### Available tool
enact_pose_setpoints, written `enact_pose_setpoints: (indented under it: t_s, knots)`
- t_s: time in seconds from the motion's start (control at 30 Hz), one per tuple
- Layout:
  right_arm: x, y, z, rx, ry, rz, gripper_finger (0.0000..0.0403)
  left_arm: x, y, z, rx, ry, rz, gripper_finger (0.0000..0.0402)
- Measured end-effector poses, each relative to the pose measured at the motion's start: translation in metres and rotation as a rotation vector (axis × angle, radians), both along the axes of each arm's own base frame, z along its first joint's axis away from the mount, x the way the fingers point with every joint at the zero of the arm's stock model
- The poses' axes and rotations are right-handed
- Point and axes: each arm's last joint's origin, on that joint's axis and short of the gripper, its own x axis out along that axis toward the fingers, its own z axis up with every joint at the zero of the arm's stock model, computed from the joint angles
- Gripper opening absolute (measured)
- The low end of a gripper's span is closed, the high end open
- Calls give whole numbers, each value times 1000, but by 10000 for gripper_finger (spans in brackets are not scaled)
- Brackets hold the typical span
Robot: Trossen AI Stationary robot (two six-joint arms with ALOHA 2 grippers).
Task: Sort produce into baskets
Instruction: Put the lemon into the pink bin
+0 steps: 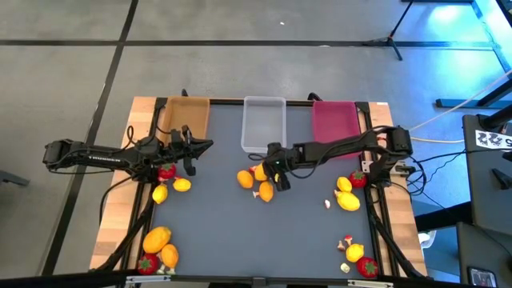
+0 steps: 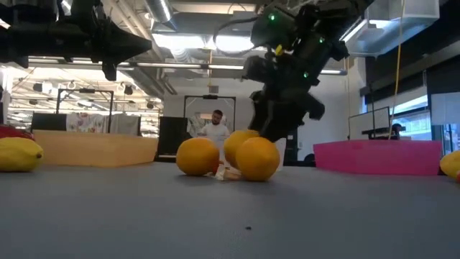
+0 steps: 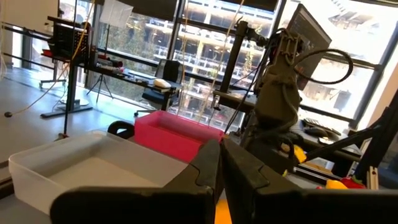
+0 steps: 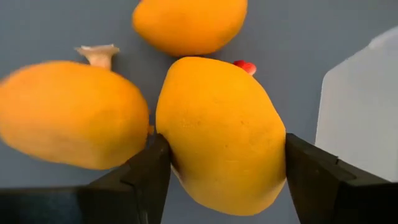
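Right pincer brackets a smooth orange rounded fruit mid-frame on the grey table, fingers touching both flanks. A neighbouring orange fruit touches it, so lifting could roll it away.

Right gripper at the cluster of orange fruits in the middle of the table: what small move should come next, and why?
Probably keep lifting straight up, then carry the fruit to a basket. The right gripper has a finger on each side of one orange fruit, closed on its skin. A second orange fruit presses close beside it, so a vertical lift should disturb it least. The clear basket lies just beyond.
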Motion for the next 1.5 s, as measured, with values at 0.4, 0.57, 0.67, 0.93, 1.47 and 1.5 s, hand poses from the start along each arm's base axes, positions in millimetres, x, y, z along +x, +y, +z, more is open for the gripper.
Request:
enact_pose_setpoints:
  t_s: [0.4,0.57,0.67,0.93,1.47,1.5]
  knots:
    - [-38,0,72,38,-96,-97,247,0,0,-1,-18,3,-3,15]
    - [-69,-2,101,7,-102,-194,246,0,0,-1,-16,6,-2,15]
    - [-89,-3,115,-50,-93,-253,246,0,0,-2,-11,12,-2,15]
    - [-136,-22,138,-153,-65,-459,246,0,0,-1,5,13,0,15]
    - [-190,-121,91,-185,53,-938,255,0,0,-2,24,23,3,15]
    - [-193,-128,87,-174,53,-966,255,0,0,-2,23,23,3,15]
